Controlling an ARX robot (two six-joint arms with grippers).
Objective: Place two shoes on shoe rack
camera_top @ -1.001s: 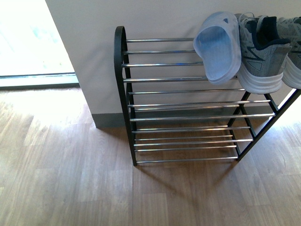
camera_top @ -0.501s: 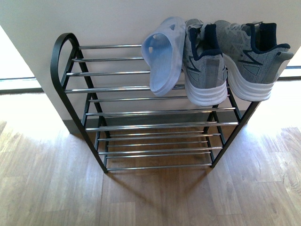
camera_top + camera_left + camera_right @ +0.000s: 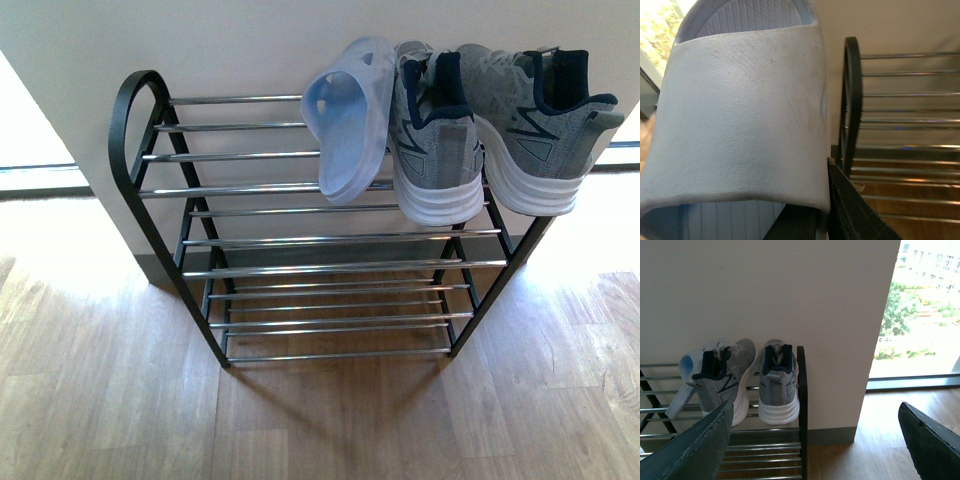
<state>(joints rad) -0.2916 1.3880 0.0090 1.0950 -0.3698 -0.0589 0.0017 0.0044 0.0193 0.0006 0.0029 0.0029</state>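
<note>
Beside the shoe rack [image 3: 851, 100], left end effector [image 3: 810, 220], mostly hidden, grips a slide [image 3: 740, 115]; right end effector [image 3: 815, 435] gapes wide.

Slide [image 3: 740, 120] cropped, left tool [image 3: 810, 220] mostly hidden

The shoe rack [image 3: 135, 150] has matt black metal side frames and shiny chrome rods. The two sneakers [image 3: 435, 130] are of grey knit cloth with smooth white soles, and the pale blue slide [image 3: 740, 115] looks like matt rubber with a fine grained surface. The floor [image 3: 90, 390] is smooth wood with a light gloss.
</note>
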